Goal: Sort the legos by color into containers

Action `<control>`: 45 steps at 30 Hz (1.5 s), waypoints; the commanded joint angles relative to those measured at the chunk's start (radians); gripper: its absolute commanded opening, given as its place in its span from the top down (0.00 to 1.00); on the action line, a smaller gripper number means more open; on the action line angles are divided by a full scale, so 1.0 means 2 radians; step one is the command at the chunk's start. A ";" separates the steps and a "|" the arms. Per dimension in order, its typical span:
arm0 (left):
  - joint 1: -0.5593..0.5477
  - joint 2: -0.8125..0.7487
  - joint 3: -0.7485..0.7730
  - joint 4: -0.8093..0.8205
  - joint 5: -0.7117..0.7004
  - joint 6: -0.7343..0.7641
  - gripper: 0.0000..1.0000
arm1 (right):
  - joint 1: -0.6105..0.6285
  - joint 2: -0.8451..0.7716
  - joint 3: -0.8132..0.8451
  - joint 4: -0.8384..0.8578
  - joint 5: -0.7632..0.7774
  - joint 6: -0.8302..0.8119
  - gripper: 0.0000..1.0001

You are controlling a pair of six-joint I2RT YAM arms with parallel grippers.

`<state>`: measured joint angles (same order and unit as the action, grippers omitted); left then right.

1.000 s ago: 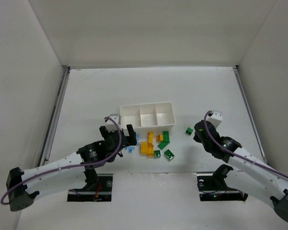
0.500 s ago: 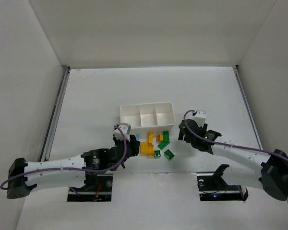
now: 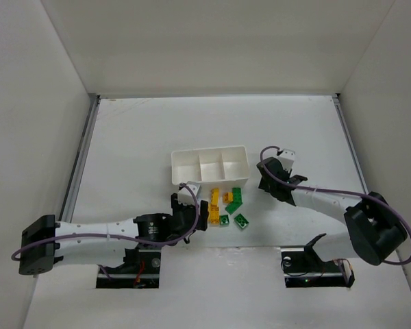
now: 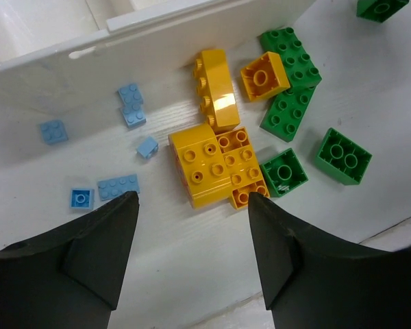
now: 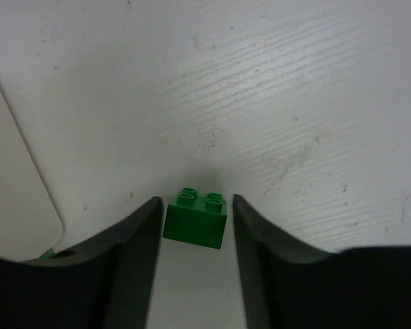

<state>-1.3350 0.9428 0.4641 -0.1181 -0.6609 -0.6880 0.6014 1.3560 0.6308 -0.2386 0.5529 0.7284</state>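
Note:
The white tray (image 3: 209, 149) with three containers side by side stands mid-table, and its wall (image 4: 192, 41) fills the top of the left wrist view. Below it lie the legos: yellow ones (image 4: 216, 164), several small light blue ones (image 4: 131, 106) to their left, and green ones (image 4: 291, 75) to their right. My left gripper (image 4: 192, 205) hovers open just in front of the yellow cluster, holding nothing. My right gripper (image 5: 196, 204) straddles a lone green brick (image 5: 195, 223) on the table, with a thin gap on each side. In the top view that brick is hidden under the gripper (image 3: 269, 184).
Two more green bricks (image 3: 242, 221) lie at the pile's near right. A rounded white corner of the tray (image 5: 20, 178) shows at the left of the right wrist view. Side rails (image 3: 79, 164) border the table.
My left arm has swung right, bringing its gripper up to the pile. My right arm has reached in toward the tray, and its jaws now straddle the lone green brick.

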 commanded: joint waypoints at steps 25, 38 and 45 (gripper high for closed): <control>0.021 0.102 0.013 0.079 0.037 0.007 0.41 | 0.131 -0.148 0.119 -0.023 0.014 -0.063 0.75; 0.045 0.135 0.012 0.106 0.036 0.008 0.80 | 0.154 -0.126 0.133 0.005 -0.006 -0.077 0.75; 0.050 0.064 0.009 0.081 0.024 0.004 0.87 | 0.147 -0.087 0.143 0.039 -0.019 -0.097 0.74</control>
<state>-1.2430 1.1564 0.4664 0.0517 -0.5838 -0.6735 0.9035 1.1576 0.8612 -0.2512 0.5350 0.5694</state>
